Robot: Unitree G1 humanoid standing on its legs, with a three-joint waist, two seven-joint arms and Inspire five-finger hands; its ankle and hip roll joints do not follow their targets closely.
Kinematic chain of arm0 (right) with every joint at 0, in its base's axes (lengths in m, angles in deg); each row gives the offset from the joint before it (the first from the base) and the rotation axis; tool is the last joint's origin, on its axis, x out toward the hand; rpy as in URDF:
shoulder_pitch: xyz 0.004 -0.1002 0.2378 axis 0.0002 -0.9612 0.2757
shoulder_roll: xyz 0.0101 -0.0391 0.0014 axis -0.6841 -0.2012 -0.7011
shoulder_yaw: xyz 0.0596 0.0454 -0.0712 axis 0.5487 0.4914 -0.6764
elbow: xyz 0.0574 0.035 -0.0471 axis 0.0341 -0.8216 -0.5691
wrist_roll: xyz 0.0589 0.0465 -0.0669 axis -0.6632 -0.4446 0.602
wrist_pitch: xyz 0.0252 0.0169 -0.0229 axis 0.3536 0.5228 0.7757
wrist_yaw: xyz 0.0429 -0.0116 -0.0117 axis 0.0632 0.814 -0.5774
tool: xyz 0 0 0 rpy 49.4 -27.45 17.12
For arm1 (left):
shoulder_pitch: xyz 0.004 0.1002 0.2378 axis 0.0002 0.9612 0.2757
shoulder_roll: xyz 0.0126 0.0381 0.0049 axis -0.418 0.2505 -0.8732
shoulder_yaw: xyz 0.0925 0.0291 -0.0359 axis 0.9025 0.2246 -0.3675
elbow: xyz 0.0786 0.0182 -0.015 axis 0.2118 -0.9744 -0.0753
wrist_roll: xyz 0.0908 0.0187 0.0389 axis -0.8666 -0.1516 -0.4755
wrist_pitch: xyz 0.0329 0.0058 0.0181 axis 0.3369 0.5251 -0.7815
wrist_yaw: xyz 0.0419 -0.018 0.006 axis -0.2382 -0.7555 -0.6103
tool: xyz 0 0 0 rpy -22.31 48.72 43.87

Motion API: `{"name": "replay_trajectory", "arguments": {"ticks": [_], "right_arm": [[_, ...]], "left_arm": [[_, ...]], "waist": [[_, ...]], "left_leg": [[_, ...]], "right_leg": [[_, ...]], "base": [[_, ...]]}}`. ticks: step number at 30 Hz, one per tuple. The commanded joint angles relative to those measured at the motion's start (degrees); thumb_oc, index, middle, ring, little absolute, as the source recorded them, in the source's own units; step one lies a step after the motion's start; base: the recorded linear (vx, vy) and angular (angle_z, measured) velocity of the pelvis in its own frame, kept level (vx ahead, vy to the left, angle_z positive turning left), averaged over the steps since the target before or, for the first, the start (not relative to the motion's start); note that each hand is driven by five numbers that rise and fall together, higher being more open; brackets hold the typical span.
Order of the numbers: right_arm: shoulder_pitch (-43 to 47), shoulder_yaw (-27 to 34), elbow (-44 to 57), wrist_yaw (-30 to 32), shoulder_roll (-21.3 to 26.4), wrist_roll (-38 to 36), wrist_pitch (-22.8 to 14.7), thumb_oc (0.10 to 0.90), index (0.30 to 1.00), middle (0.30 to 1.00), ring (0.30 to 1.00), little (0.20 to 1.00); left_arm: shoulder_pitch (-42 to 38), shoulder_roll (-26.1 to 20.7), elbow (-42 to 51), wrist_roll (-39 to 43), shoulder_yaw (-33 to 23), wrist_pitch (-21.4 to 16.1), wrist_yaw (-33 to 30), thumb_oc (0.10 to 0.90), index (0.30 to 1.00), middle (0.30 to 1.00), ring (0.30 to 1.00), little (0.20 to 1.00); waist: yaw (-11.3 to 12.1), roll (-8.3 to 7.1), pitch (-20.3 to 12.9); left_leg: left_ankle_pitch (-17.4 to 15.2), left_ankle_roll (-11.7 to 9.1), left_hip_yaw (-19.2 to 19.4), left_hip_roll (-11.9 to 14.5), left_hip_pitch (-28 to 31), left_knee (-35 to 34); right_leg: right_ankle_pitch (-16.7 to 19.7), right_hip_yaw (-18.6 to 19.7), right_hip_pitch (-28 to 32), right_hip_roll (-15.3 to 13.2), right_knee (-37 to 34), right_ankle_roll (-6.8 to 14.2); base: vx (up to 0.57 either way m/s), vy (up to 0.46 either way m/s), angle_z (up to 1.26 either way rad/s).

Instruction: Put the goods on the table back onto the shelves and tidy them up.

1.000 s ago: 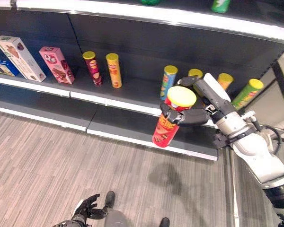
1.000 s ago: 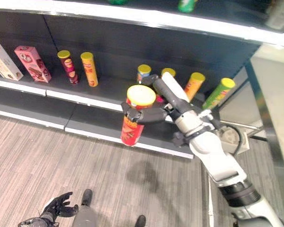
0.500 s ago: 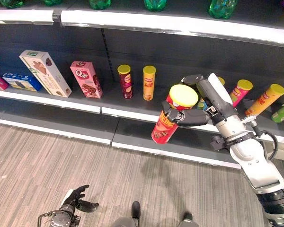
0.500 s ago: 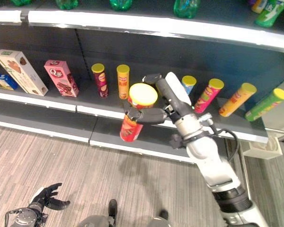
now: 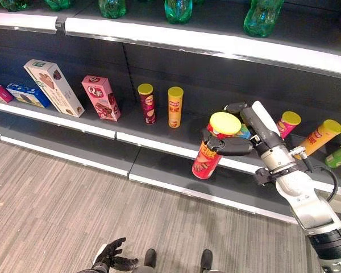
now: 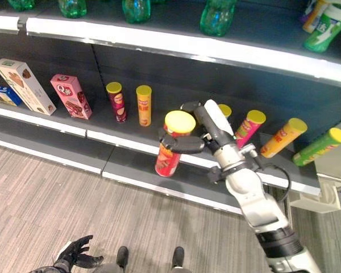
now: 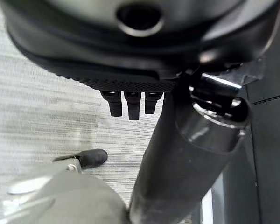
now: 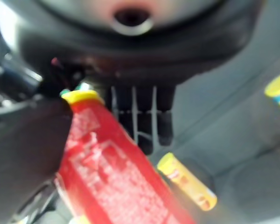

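Note:
My right hand (image 5: 245, 132) is shut on a red crisp can with a yellow lid (image 5: 211, 149), thumb across its front and fingers behind it. The can hangs tilted in the air in front of the middle shelf (image 5: 159, 143), over the lower shelf's front part. In the right wrist view the same red can (image 8: 116, 172) runs past the fingers (image 8: 135, 119). My left hand (image 5: 111, 256) hangs low over the floor, fingers loosely spread, holding nothing; its fingers (image 7: 130, 103) show straight in the left wrist view.
On the middle shelf stand a maroon can (image 5: 146, 103) and an orange can (image 5: 175, 106), with a pink box (image 5: 101, 98), a tall cream box (image 5: 54, 87) and a blue box (image 5: 29, 95) further left. Several cans (image 5: 318, 137) lean at the right. Green bottles (image 5: 262, 16) line the top shelf.
The camera has shifted, so the whole shelf sits differently in view. My right hand still holds the red can, now a little lower and nearer the middle shelf's edge.

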Motion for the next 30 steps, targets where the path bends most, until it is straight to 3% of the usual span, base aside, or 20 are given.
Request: {"name": "replay_trajectory", "arguments": {"ticks": [1, 8, 12, 25, 30], "right_arm": [[8.9, 2.2, 2.1, 8.1, -1.9, 4.4, -3.2, 0.400, 0.300, 0.300, 0.300, 0.300], [15.7, 1.3, -7.5, 17.1, 1.1, 18.4, 0.4, 0.400, 0.300, 0.300, 0.300, 0.300], [20.5, 0.3, -13.4, 21.6, 4.1, 22.5, 2.3, 0.400, 0.300, 0.300, 0.300, 0.300], [33.1, -1.0, -24.7, 31.3, 11.8, 24.9, 5.7, 0.400, 0.300, 0.300, 0.300, 0.300], [36.6, -1.3, -26.2, 33.5, 13.5, 24.8, 6.5, 0.400, 0.300, 0.300, 0.300, 0.300]], "left_arm": [[-1.2, -5.6, 1.2, 1.0, 0.9, -1.8, -1.8, 0.800, 0.900, 0.900, 0.900, 0.900], [-1.1, -7.0, 1.2, 1.3, 1.1, -2.8, -3.3, 0.800, 0.900, 0.900, 0.900, 0.900], [-1.9, -7.9, 2.0, 2.2, 2.4, -3.6, -4.3, 0.800, 0.900, 0.900, 0.900, 0.900], [-4.8, -9.9, 8.3, 6.4, 6.0, -6.3, -6.1, 0.800, 0.900, 0.900, 0.900, 0.900], [-5.1, -10.1, 9.4, 6.8, 6.3, -6.9, -6.5, 0.800, 0.900, 0.900, 0.900, 0.900]], "waist": [[2.9, -0.16, -3.9], [5.8, 2.17, -2.3], [6.8, 3.71, -0.9], [9.3, 7.41, 3.3], [9.7, 7.88, 3.6]], "left_leg": [[-3.3, -2.6, -0.4, 2.8, -0.8, 0.2], [-2.8, -2.4, -2.8, 1.2, -3.3, 0.2], [-2.0, -2.3, -4.0, 0.4, -5.8, 0.2], [0.4, -2.6, -6.0, -1.1, -14.7, 0.2], [0.7, -2.7, -5.8, -1.5, -16.3, 0.2]], "right_leg": [[-3.7, -1.4, 2.6, -6.0, 0.7, 5.2], [-3.8, -4.1, 2.5, -7.6, 1.1, 6.0], [-3.4, -4.8, 0.7, -8.4, 1.4, 6.3], [-2.6, -5.1, -6.5, -9.6, 1.7, 6.8], [-2.2, -4.8, -7.9, -9.9, 1.5, 7.0]], "base": [[0.04, -0.033, 0.17], [0.01, -0.006, 0.23], [-0.05, 0.019, 0.29], [-0.04, 0.009, 0.06], [-0.01, 0.003, 0.01]]}}
